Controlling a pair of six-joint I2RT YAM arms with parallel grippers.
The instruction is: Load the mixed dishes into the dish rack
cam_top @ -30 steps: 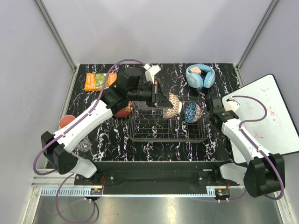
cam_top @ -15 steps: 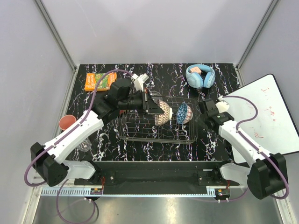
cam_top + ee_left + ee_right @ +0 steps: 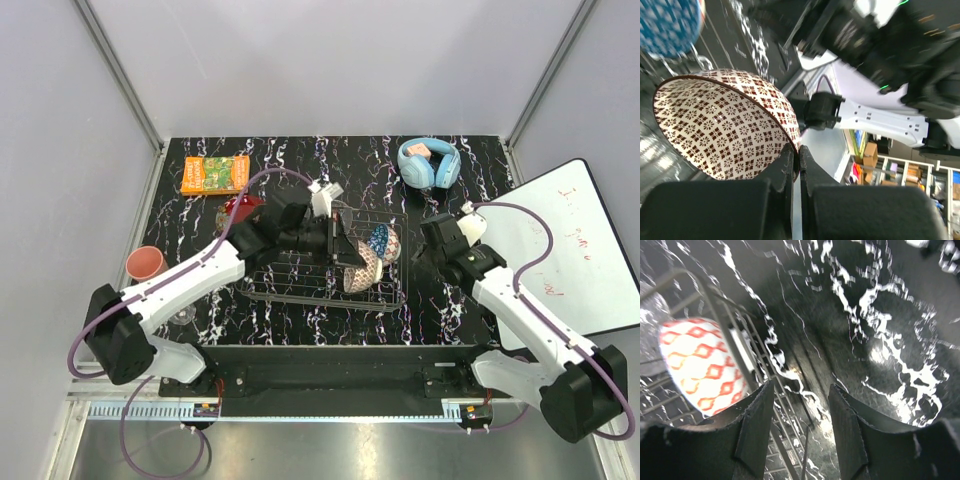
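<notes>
Both fingers of my left gripper pinch the rim of the beige patterned bowl, held on edge over the right end of the dish rack, just beside the blue patterned bowl, with my right gripper spread just outside that end.

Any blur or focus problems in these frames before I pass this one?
Top external view: sharp, evenly lit. Left wrist view: beige patterned bowl crisp, blue patterned bowl and background blurred. Right wrist view: motion-smeared dark wire dish rack and black marbled table.
</notes>
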